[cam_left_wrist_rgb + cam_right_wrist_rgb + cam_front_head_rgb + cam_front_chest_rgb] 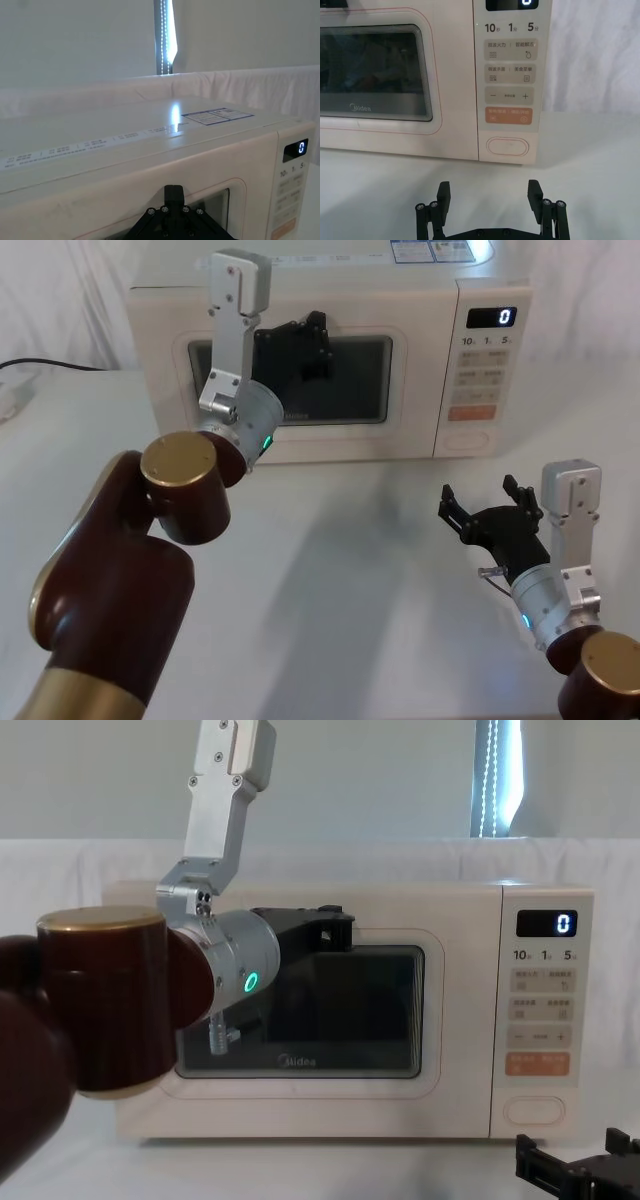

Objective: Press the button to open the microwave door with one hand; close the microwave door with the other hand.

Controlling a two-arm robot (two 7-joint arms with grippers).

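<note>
Right gripper (490, 200), jaws spread, hovers low over the table short of the button (507, 147) at 12 o'clock. Left gripper (300, 345) rests against the closed microwave door (440, 1020), grip unclear; risk: it blocks the door from popping open.

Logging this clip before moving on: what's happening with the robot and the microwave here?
The microwave sits on the table with its door shut. The left gripper is raised in front of the door's window. The right gripper, fingers open, hovers low over the table, facing the button without touching it. The button does not look pressed yet.
</note>
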